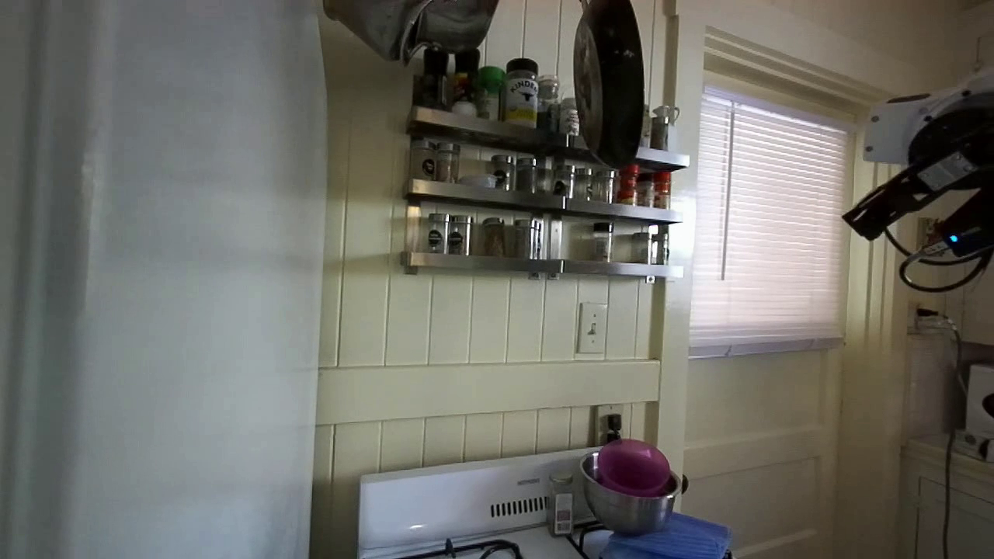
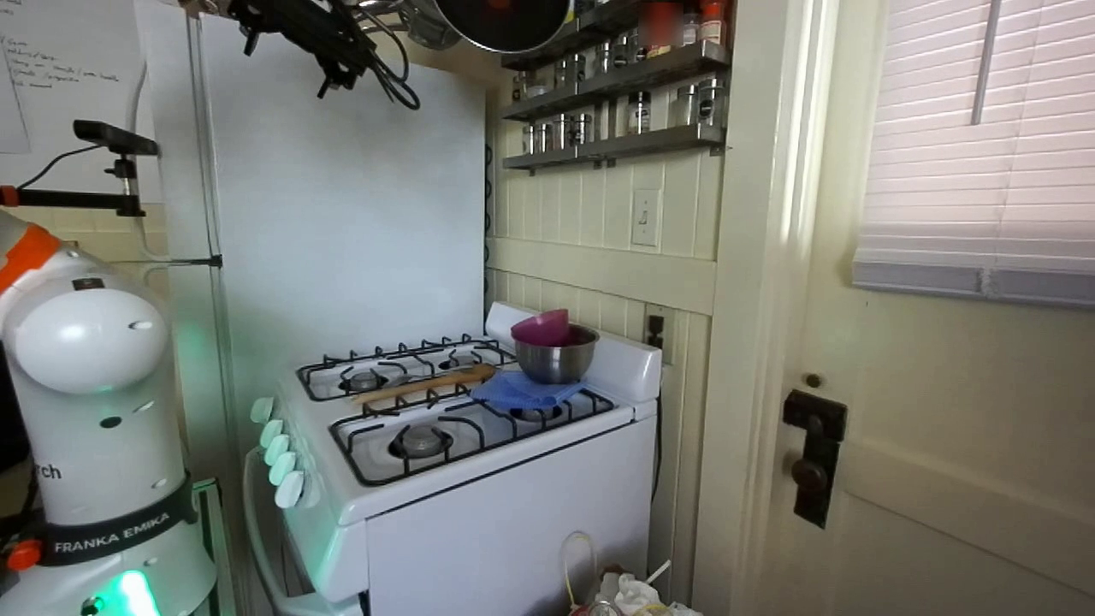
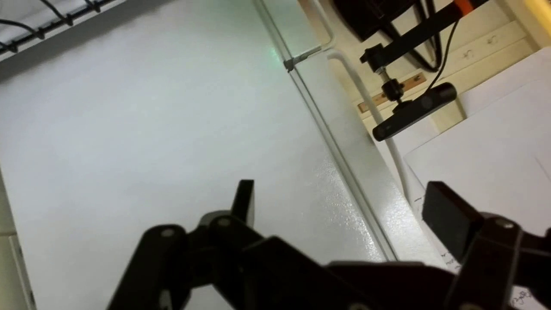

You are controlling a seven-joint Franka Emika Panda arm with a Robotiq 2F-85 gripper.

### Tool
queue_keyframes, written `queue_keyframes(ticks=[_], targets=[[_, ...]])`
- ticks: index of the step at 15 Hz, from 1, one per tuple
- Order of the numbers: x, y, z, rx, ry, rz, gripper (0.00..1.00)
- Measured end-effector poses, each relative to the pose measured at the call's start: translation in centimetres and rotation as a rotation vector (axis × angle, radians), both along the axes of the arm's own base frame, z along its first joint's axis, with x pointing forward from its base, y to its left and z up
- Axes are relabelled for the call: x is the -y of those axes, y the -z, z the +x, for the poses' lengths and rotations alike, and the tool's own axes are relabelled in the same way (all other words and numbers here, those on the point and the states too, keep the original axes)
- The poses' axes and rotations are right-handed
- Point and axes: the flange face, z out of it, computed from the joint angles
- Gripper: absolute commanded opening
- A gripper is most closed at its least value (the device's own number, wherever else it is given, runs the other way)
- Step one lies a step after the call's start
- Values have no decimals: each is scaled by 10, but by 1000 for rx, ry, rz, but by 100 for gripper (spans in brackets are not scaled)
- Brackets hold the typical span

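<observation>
My gripper (image 3: pixel 346 206) is open in the wrist view, with nothing between its black fingers. It hangs high up in both exterior views, at the top (image 2: pixel 287 67) and at the right edge (image 1: pixel 874 221). The white fridge (image 3: pixel 163 129) fills the wrist view behind the fingers, apart from them. Below, on the white stove (image 2: pixel 513 488), a pink bowl (image 2: pixel 541 328) sits tilted in a steel bowl (image 2: pixel 556 362). A blue cloth (image 2: pixel 520 390) lies partly under the steel bowl. A long wooden utensil (image 2: pixel 423 387) lies across the grates. A jar (image 1: pixel 561 505) stands beside the steel bowl.
Dark pans (image 1: pixel 613 85) hang high near wall shelves (image 1: pixel 481 194) holding several spice jars. A camera on a bracket (image 3: pixel 415 110) juts out beside the fridge. A door (image 2: pixel 958 445) with a blind (image 2: pixel 984 171) stands right of the stove. Bagged items (image 2: pixel 633 595) lie low beside the stove.
</observation>
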Motion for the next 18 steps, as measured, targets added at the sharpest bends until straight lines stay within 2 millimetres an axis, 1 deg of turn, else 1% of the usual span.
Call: queue_keyframes(ticks=[3, 4, 6, 9, 11, 14, 18], targets=[[-7, -3, 13, -79, -111, -67, 100], [-7, -5, 15, -83, -118, -69, 100], [-7, -3, 20, -87, -106, -71, 100], [-6, -4, 19, -82, -96, -75, 100], [-10, 0, 11, -128, -143, -112, 100], [-19, 9, -5, -237, -251, -171, 100], [-36, 32, -16, -384, -347, -275, 100]])
